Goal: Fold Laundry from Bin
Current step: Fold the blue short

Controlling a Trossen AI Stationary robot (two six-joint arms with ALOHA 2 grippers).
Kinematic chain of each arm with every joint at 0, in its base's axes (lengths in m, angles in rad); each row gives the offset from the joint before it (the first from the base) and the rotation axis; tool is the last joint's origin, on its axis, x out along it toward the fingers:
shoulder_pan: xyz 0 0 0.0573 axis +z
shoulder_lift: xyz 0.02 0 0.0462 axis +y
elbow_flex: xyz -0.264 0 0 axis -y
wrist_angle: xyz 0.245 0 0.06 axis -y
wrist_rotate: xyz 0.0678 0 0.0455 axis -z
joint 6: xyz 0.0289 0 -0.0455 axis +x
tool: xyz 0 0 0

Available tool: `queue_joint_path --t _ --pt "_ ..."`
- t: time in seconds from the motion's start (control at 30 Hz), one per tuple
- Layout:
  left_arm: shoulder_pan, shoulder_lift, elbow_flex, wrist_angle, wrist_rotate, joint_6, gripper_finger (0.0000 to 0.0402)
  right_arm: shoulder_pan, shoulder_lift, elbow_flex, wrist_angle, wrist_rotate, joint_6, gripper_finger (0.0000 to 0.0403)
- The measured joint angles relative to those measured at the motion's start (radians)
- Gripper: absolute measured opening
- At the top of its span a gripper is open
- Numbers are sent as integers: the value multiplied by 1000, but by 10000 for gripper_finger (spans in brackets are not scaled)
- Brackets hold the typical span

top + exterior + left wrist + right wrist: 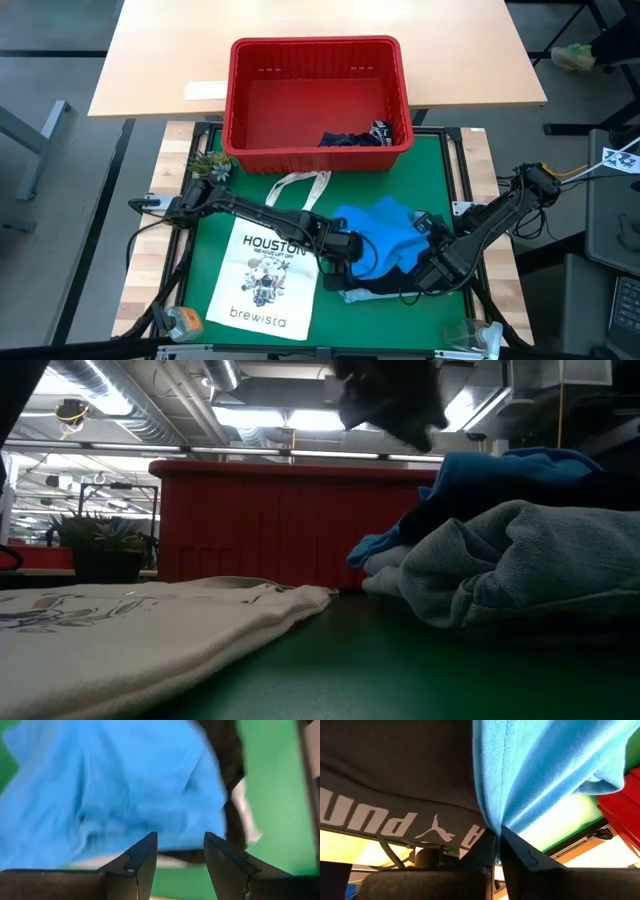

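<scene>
The right gripper [496,851], lower right of centre in the high view, is clenched on the bright blue soft garment [385,232] lying on the green bench [440,165]. The left gripper [181,851] is released beside it. The red slotted plastic bin [318,100] sits at upper centre, holding a dark navy garment [352,138].

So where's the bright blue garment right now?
In the high view the bright blue garment lies on the green mat, right of the tote bag, between both grippers.
</scene>
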Motion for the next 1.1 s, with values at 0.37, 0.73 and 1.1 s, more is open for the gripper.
queue_joint_path --t 0.37,0.73,1.1 --pt "-1 69 1 142 -43 7 155 0 0 0 4 27 0 21" --pt "2 100 1 101 -2 -20 155 0 0 0 1 -10 -1 41" --pt "-4 101 1 79 -3 -20 155 0 0 0 -1 -65 2 170"
